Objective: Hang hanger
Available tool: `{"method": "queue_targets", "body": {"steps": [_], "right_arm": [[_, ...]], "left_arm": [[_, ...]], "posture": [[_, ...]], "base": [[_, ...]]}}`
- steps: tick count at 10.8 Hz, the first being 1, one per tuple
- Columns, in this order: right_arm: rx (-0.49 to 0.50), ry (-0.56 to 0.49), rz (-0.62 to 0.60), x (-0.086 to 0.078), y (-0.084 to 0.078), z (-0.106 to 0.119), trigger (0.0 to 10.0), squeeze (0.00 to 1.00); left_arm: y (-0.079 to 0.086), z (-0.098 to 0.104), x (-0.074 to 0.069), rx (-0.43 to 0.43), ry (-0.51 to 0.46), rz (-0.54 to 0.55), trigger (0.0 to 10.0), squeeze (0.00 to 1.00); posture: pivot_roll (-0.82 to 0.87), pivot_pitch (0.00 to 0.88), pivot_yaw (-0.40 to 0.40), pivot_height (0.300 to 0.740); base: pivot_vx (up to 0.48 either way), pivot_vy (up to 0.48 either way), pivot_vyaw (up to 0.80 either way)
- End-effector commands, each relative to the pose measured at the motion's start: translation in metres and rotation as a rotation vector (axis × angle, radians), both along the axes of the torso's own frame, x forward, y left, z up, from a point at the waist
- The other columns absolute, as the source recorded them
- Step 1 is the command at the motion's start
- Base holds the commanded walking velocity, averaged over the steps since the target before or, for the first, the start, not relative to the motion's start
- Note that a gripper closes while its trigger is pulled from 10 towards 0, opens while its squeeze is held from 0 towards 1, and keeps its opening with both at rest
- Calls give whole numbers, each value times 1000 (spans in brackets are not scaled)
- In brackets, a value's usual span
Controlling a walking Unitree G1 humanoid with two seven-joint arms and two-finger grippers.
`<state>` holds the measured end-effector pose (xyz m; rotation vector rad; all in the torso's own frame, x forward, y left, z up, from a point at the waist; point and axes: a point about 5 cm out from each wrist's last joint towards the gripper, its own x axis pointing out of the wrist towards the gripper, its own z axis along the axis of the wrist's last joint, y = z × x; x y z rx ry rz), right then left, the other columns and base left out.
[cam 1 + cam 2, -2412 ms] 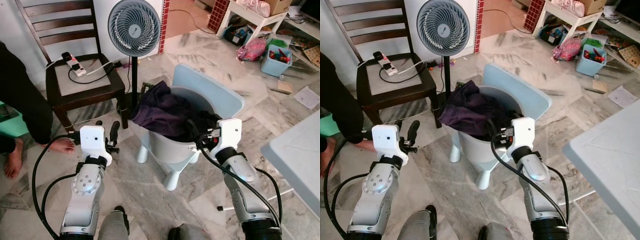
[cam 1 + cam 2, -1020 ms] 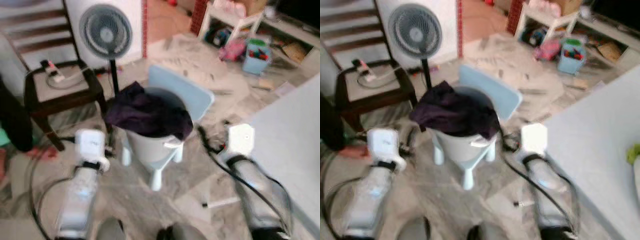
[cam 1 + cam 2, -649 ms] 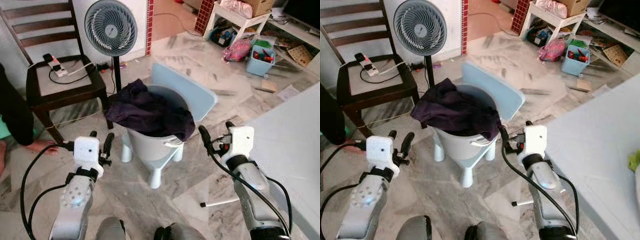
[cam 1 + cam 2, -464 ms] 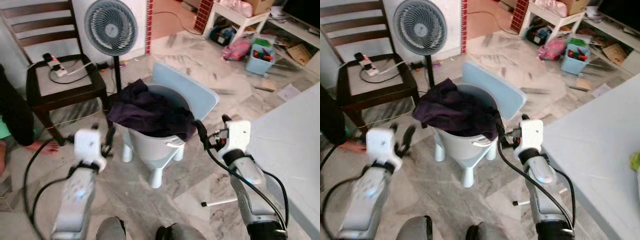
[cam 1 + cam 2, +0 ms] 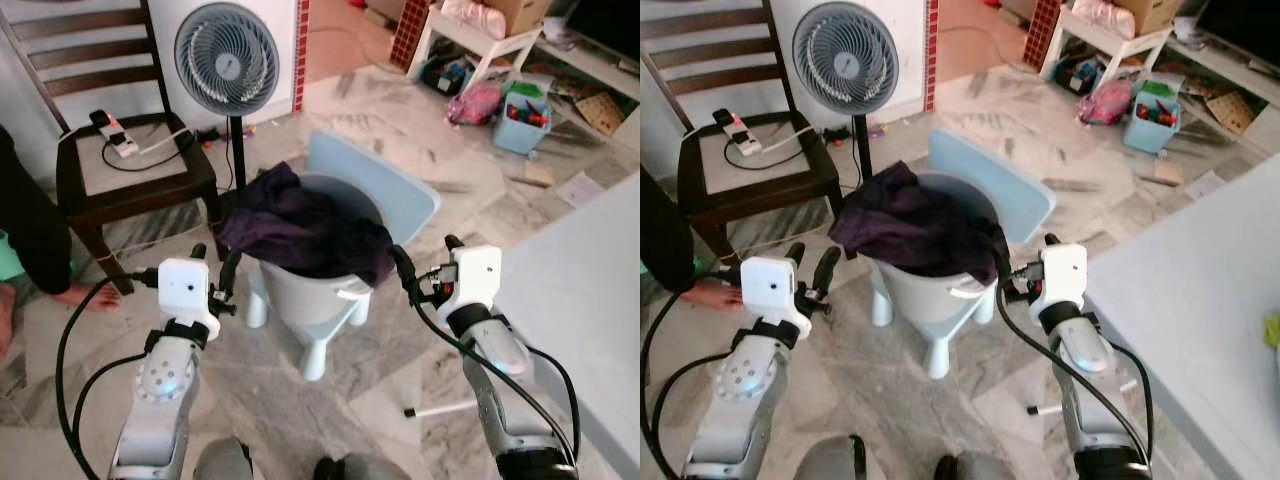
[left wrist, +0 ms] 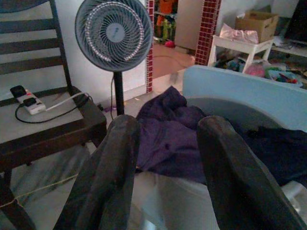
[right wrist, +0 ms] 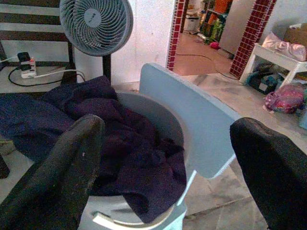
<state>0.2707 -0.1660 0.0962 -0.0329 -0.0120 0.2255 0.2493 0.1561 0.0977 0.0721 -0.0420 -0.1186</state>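
Nearest to you, both arms are raised in front of the body over the marble floor [image 5: 390, 380]. Your left claw [image 5: 215, 268] is beside the left side of the pale blue child chair [image 5: 372, 190], with its two fingers [image 6: 108, 182] parted by a narrow gap and nothing between them. Your right claw [image 5: 1020, 262] is at the right side of the same chair, just beside the seat edge; its fingers [image 7: 62, 167] stand wide apart and hold nothing.

Between the two claws, the chair carries a white tub [image 5: 305, 290] on its seat. A dark purple cloth [image 5: 295, 228] is heaped in the tub and hangs over its rim. I cannot make out a hanger in these pictures.

On your right, a pale surface [image 5: 1210, 270] comes in at the edge. On your left, a person's foot [image 5: 85, 293] rests on the floor next to a dark wooden chair [image 5: 120, 170], which has a power strip [image 5: 112, 133] on its seat. Behind the blue chair stands a grey fan [image 5: 226, 60]. Farther away, there is a blue bin [image 5: 518, 125] with small things.
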Motion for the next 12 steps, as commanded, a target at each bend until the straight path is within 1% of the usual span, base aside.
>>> {"method": "queue_targets", "body": {"steps": [1,6,7,8,9,11,12], "right_arm": [[-4,-7,9,-1,0,1,10000,0],[-2,-6,7,1,0,1,10000,0],[1,0,4,1,0,0,10000,0],[1,4,3,0,-1,-1,10000,0],[-22,1,14,0,0,-2,10000,0],[-28,-2,27,-1,3,-1,10000,0],[-28,-2,27,-1,2,-1,10000,0]], "left_arm": [[-1,-1,1,5,-2,3,10000,0],[-1,-1,1,11,-1,20,10000,0],[0,-1,2,19,3,39,10000,0],[2,-4,2,14,14,81,10000,0],[2,-6,3,-16,38,117,10000,0],[9,-9,4,-133,71,198,10000,0],[17,-13,5,-206,93,260,10000,0]], "posture": [[-42,116,-106,740],[-38,113,-108,740],[-38,113,-108,740],[-38,113,-108,740],[-37,113,-110,740],[-39,115,-115,740],[-43,118,-120,740]], "base": [[356,0,0],[318,0,0],[0,0,0],[0,0,0],[0,0,0],[0,0,800],[0,0,800]]}}
